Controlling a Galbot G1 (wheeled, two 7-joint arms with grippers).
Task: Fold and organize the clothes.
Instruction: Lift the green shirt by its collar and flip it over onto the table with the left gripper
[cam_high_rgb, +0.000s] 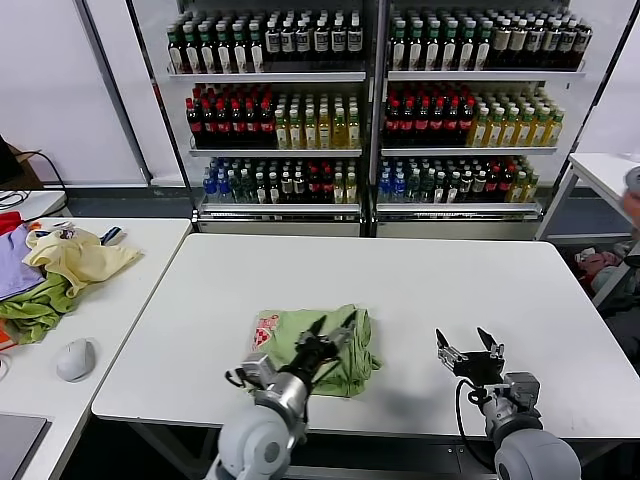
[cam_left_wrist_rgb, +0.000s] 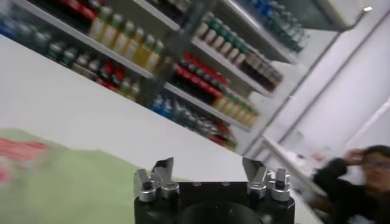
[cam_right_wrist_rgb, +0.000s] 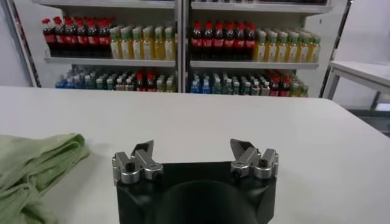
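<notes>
The light green shirt (cam_high_rgb: 318, 350) lies folded into a small bundle near the front of the white table (cam_high_rgb: 420, 290), its red-and-white print (cam_high_rgb: 264, 330) showing at the left end. My left gripper (cam_high_rgb: 334, 325) is open and empty, well above the bundle's middle. The left wrist view shows the green cloth (cam_left_wrist_rgb: 67, 189) below the open gripper (cam_left_wrist_rgb: 207, 164). My right gripper (cam_high_rgb: 464, 340) is open and empty over bare table to the right of the shirt. The right wrist view shows the shirt's edge (cam_right_wrist_rgb: 36, 161) off to one side of that gripper (cam_right_wrist_rgb: 192, 148).
A side table at the left holds a pile with a pale yellow garment (cam_high_rgb: 80, 258), a darker green one (cam_high_rgb: 35, 310) and a purple one (cam_high_rgb: 15, 270), plus a computer mouse (cam_high_rgb: 75, 358). Shelves of bottles (cam_high_rgb: 370, 100) stand behind. A person (cam_left_wrist_rgb: 356, 182) is at the far right.
</notes>
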